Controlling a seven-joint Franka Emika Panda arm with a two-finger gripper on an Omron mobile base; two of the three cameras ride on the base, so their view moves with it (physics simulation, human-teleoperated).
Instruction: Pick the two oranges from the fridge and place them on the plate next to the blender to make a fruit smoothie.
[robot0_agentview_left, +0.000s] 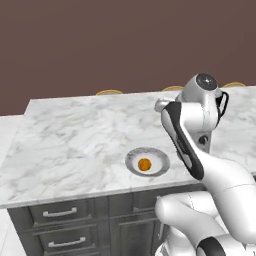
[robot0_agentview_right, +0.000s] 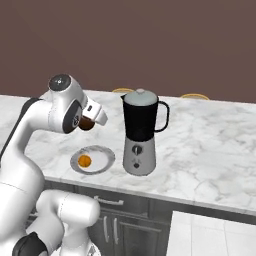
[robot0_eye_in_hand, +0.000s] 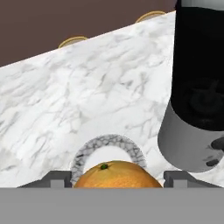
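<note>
Sitting on the small round plate (robot0_agentview_left: 159, 159) is one orange (robot0_agentview_left: 144, 164), a bit left of the plate's middle in the left base view. The plate rests on the white marble tabletop (robot0_agentview_left: 75, 140), close to its front edge, in the lower middle of that frame. In the right base view the same plate (robot0_agentview_right: 103, 157) lies at lower left of middle, and the orange (robot0_agentview_right: 85, 160) is on its left part. Just to the right of the plate stands the blender (robot0_agentview_right: 140, 132), a black jug with a pale grey lid, on a grey base with a knob and a button. The plate and the blender are near each other but do not touch. The white arm bends over the tabletop, and its hand hangs above the plate in the right base view. A second orange (robot0_eye_in_hand: 114, 174) fills the bottom middle of the hand view, with a tiny green spot on top. It sits between the two dark tips of the claw (robot0_eye_in_hand: 114, 178), which show on each side of it, so the claw is closed around this orange and holds it up in the air. Behind that orange the plate's rim (robot0_eye_in_hand: 109, 142) peeks out, and the blender (robot0_eye_in_hand: 197, 87) stands big at the right side of the hand view. Dark grey drawers (robot0_agentview_left: 60, 225) with silver handles are under the tabletop.
</note>
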